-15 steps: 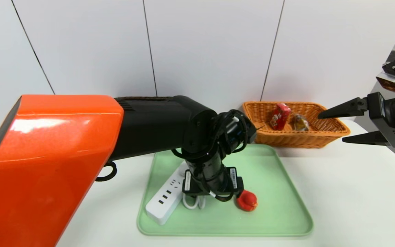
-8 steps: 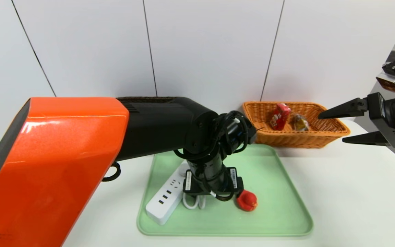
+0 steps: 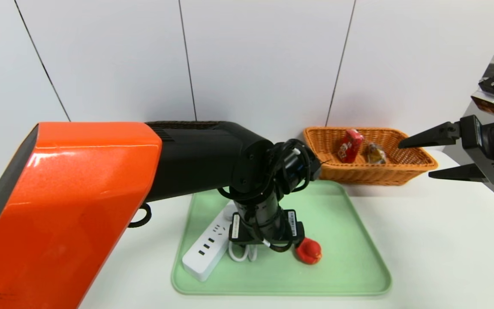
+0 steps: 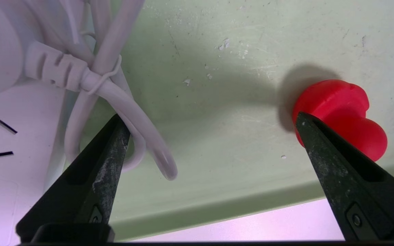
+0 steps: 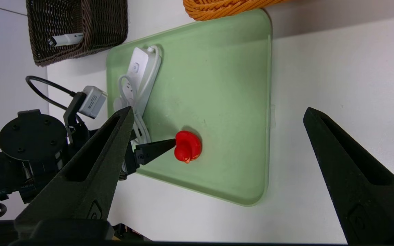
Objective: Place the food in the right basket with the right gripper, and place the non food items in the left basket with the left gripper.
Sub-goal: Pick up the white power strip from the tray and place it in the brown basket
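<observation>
My left gripper [image 4: 210, 119] hangs over the green tray [image 3: 350, 257], fingers spread wide with the power strip's cord between them.

One finger [image 4: 337, 164] touches or just shades the red rubber duck [image 4: 340, 112]; the other sits at the power strip [image 3: 206, 249] cord [image 4: 121, 99]. I judge I should close here on the cord. The marker [image 5: 65, 40] lies in the dark basket [image 5: 77, 30]; carton [image 3: 350, 145] and snack packet [image 3: 376, 153] lie in the orange basket [image 3: 401, 174]. My right gripper [image 3: 414, 159] is parked beside it, fingers apart.
</observation>
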Tool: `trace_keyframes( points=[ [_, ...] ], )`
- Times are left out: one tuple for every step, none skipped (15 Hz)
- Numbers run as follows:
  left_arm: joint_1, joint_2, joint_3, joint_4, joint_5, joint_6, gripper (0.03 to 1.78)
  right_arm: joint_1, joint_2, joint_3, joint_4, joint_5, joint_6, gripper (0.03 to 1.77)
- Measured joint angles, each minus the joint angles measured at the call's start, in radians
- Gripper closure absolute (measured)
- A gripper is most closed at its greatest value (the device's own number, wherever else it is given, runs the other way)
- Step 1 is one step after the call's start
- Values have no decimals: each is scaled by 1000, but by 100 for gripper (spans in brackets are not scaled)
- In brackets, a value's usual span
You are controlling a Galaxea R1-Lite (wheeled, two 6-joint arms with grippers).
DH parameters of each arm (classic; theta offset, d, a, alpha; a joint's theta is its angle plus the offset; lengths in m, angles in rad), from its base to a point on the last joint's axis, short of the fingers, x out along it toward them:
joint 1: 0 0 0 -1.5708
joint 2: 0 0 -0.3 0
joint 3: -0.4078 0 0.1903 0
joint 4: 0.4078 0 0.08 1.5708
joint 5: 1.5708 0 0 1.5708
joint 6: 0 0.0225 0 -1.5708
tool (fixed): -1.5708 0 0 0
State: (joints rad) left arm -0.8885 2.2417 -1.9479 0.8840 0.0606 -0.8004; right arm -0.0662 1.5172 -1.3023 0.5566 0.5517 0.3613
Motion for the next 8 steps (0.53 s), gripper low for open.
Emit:
trace_keyframes(
  points=[
    [0,0,0,4,0,0,12,0,0,0,0,0,0,9],
    [0,0,1,11,1,0,28,0,0,0,1,0,0,9],
    [2,1,1,13,1,0,44,0,0,0,1,0,1,9],
    [1,1,3,15,0,0,59,0,-1,1,1,0,1,9],
    [0,2,4,26,1,5,73,-1,-2,1,1,0,1,9],
    [1,3,4,43,0,21,85,-3,-3,1,1,0,1,9],
    [3,6,4,59,1,37,95,-3,-4,1,1,1,1,9],
    [4,8,2,65,1,41,104,-2,-4,1,1,1,2,9]
  ],
)
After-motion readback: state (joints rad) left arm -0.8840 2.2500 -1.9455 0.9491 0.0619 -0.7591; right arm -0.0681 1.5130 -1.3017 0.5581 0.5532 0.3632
